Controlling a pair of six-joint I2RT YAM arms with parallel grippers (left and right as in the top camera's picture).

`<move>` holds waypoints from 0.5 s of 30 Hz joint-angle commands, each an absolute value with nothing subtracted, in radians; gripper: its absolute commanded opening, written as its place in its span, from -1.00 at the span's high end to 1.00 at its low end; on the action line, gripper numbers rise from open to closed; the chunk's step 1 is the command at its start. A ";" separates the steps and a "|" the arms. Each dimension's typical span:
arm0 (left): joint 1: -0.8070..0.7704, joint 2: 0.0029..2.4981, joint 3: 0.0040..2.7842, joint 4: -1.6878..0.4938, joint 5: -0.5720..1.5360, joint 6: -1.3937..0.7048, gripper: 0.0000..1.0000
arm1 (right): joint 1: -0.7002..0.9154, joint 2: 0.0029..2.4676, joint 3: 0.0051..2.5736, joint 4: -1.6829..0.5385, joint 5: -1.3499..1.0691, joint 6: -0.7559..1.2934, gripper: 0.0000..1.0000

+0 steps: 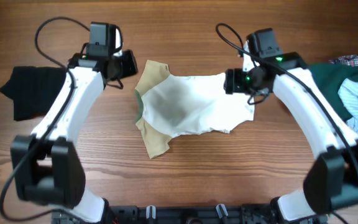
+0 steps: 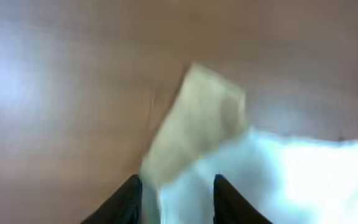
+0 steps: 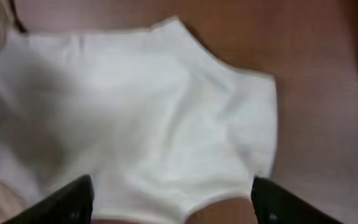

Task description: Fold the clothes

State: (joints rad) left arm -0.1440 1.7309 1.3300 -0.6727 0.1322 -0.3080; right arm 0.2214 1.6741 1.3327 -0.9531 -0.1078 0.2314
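Your left jaws: apart, by the tan sleeve point(image 2: 204, 118).
Your right jaws: wide apart, over the cream top point(image 3: 148, 106).

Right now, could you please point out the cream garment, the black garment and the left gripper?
cream garment point(image 1: 194, 102), overhead view, middle of its white body
black garment point(image 1: 30, 93), overhead view, centre of the cloth
left gripper point(image 2: 177, 185), left wrist view, midway between its fingertips

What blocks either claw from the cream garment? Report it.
Nothing visible. The cream garment lies spread on the table; the left claw hangs open at its tan sleeve, the right claw open over its white body. The black garment and green pile lie aside.
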 commanded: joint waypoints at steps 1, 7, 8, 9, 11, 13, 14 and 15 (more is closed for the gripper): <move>-0.194 1.636 1.343 -0.861 0.156 -0.295 0.56 | 0.216 1.645 1.343 -1.073 -0.113 0.265 -0.57; -0.322 1.454 1.343 -1.079 0.054 -0.412 0.67 | 0.216 1.530 1.342 -1.190 -0.169 0.263 -0.43; -0.357 1.412 1.341 -1.109 -0.005 -0.462 0.63 | 0.216 1.492 1.339 -1.195 -0.169 0.266 -0.43; -0.393 1.377 1.339 -1.131 -0.050 -0.509 0.56 | 0.216 1.439 1.330 -1.196 -0.168 0.272 -0.44; -0.450 1.330 1.311 -1.145 -0.103 -0.591 0.45 | 0.216 1.356 1.316 -1.199 -0.155 0.300 -0.51; -0.478 1.304 1.243 -1.133 -0.125 -0.680 0.26 | 0.216 1.290 1.279 -1.197 -0.133 0.357 -0.68; -0.479 1.302 1.195 -1.116 -0.125 -0.720 0.11 | 0.216 1.274 1.251 -1.189 -0.133 0.382 -0.77; -0.475 1.304 1.154 -1.097 -0.120 -0.747 0.01 | 0.216 1.266 1.210 -1.176 -0.132 0.413 -0.85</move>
State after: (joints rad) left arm -0.4698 1.2991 1.2881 -1.1255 -0.0521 -0.5644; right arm 0.2188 1.2942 1.3090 -1.1900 -0.1452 0.3111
